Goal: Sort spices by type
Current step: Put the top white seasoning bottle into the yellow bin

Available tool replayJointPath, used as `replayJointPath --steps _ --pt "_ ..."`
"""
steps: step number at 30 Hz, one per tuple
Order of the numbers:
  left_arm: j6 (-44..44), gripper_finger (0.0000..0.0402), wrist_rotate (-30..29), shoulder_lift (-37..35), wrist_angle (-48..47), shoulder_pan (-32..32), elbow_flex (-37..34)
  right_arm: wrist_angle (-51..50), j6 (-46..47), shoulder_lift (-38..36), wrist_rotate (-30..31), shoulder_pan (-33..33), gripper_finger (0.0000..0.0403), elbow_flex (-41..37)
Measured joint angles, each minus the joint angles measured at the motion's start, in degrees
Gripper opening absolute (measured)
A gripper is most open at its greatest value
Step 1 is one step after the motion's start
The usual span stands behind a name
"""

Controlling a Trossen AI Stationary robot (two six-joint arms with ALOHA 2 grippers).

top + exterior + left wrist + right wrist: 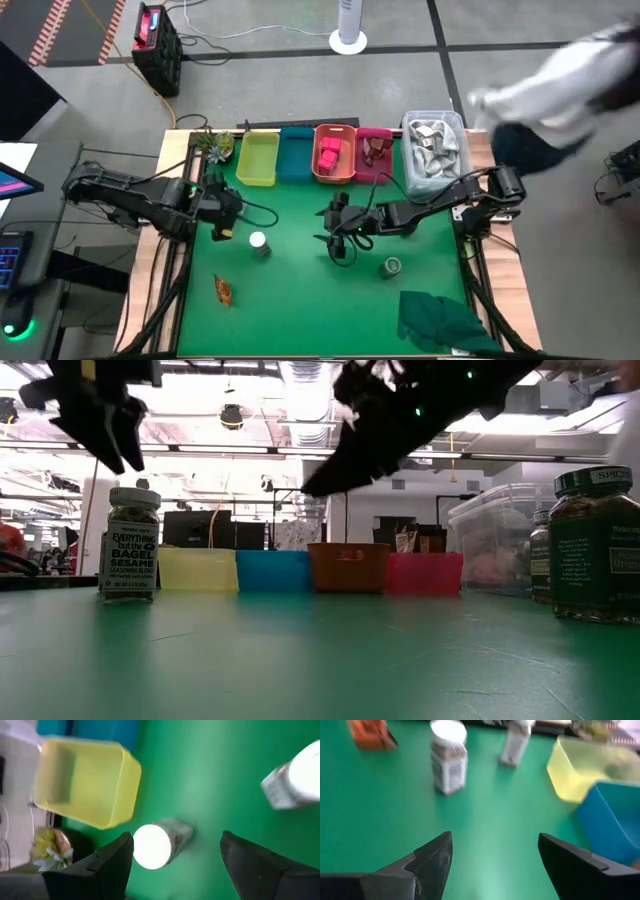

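Observation:
My left gripper [224, 222] [176, 837] is open and hovers over a white-capped jar [157, 844] [130, 540], which stands upright on the green mat between and below its fingers. A second white-capped jar [258, 241] [295, 780] stands just to the right. My right gripper [337, 240] [495, 837] is open above bare mat at mid-table with nothing between its fingers. A round green jar [392, 266] [592, 545] stands right of it. A brown-orange piece [222, 290] lies near the left front. Pink-red cube packets [330, 155] sit in the orange bin.
Along the far edge stand a yellow bin [257, 158], a blue bin [296, 155], an orange bin [352, 170], a pink bin [385, 170] and a clear tub [452, 125] with grey packets. A dark green cloth [440, 320] lies at the near right corner. A person [560, 80] moves beyond the table's far right.

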Motion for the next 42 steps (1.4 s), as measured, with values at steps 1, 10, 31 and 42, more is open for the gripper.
replayJointPath --steps 1,10,31,42 --pt "0.9 0.0281 1.1 0.5 -0.5 1.6 0.0 1.0 0.0 0.0 0.0 0.4 0.0322 0.0" --pt "7.7 0.0281 11.0 4.7 0.1 17.3 0.0 4.6 -0.5 0.0 -0.1 3.0 0.0322 0.0" --pt "19.0 0.0281 17.5 9.3 4.5 25.1 -4.9 4.4 -1.2 0.0 -0.5 3.4 0.0322 -0.3" --pt "23.8 0.0244 16.3 9.3 5.1 25.1 -5.8 4.7 -1.5 0.0 -0.5 3.3 0.0322 -0.3"
